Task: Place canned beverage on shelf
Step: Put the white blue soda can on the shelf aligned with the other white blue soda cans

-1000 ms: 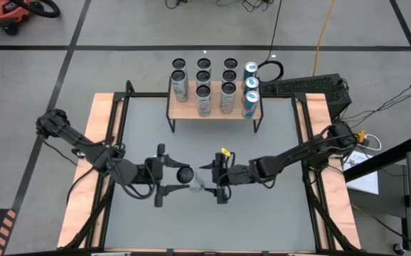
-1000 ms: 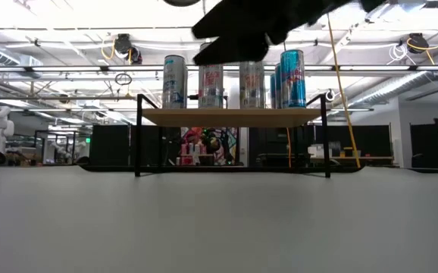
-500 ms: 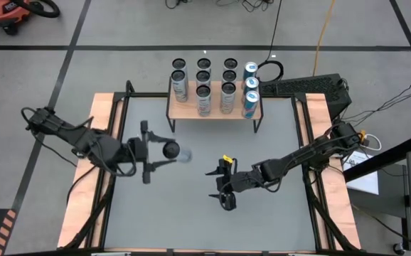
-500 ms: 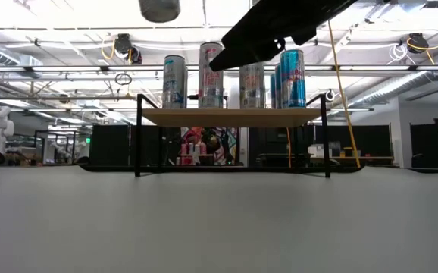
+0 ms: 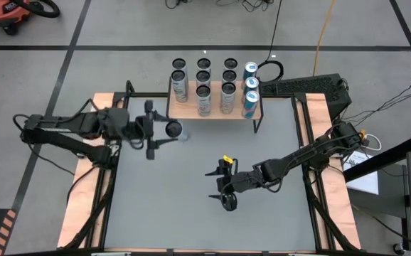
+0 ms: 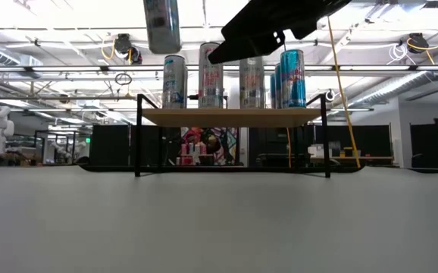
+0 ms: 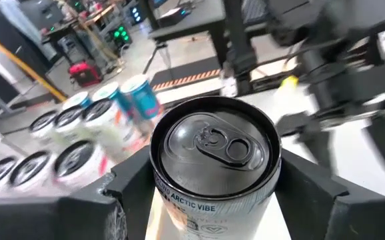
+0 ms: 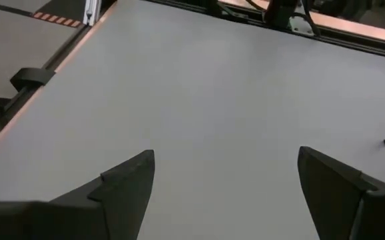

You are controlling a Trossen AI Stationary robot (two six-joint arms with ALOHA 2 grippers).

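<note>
My left gripper (image 5: pixel 164 130) is clamped on the can (image 5: pixel 173 129), one finger (image 7: pixel 122 183) on each side of its body, and the can sits upright between them with its pull-tab top facing the wrist camera. I hold it in the air, off the counter (image 5: pixel 191 206). The shelf (image 5: pixel 257 111) lies just ahead of the gripper, its near left corner closest to the can. From table height the can (image 6: pixel 162 24) hangs higher than the tops of the cans standing on the shelf (image 6: pixel 230 115).

The shelf already carries rows of cans (image 5: pixel 203 91), so I judge the free plank lies on the near left side, in front of the can at the left end (image 5: pixel 179 87). To do this well I should keep the can upright, carry it forward over that bare patch, then lower straight down without knocking its neighbours, letting go only once its base rests flat.

My right gripper (image 5: pixel 222 190) waits over the counter, well apart from the shelf, fingers spread and empty.
</note>
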